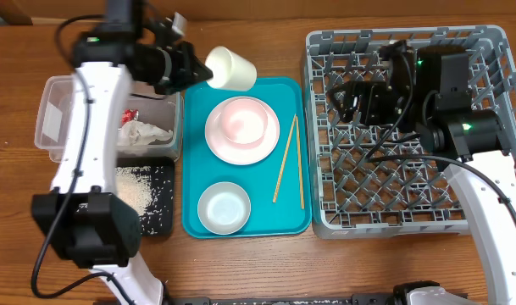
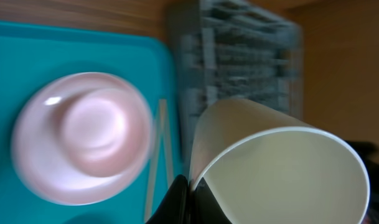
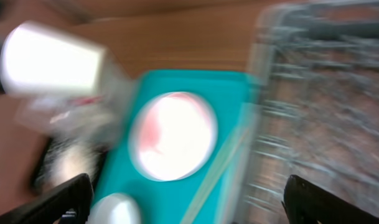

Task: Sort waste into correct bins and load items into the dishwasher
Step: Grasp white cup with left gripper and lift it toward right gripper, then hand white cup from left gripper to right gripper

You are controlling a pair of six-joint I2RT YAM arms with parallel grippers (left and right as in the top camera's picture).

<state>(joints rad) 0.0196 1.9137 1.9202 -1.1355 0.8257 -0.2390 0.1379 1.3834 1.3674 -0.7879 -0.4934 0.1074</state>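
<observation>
You are in the loading step, with the white cup [image 1: 231, 69] as the item in hand. Your left gripper [image 1: 200, 72] has its jaws pinched on the cup's rim; the left wrist view shows the dark fingertips [image 2: 184, 200] clamped over the wall's edge, one inside and one outside. The cup hangs tipped on its side above the far edge of the teal tray [image 1: 198, 127], clear of everything below. The waste looks sorted: the red wrapper [image 1: 130, 114] and the napkin [image 1: 147, 133] lie in the clear tub [image 1: 54, 119], and the rice [image 1: 139, 191] lies in the black tray [image 1: 166, 227]. On the teal tray lie the pink bowl [image 1: 243, 119] on its plate [image 1: 219, 140], the small grey-white bowl [image 1: 224, 207] at the near left corner and the chopsticks [image 1: 287, 161] along the right side. Your right gripper [image 1: 359, 95] hovers over the far left part of the dish rack [image 1: 486, 220], jaws spread wide and holding nothing. Next, I judge, you must carry the cup right, across the rack's wall, and turn it mouth down between the pegs, or pass it to the waiting right gripper. A rim pinch is a slight hold, so move gently and keep the cup off the rack's edge.
</observation>
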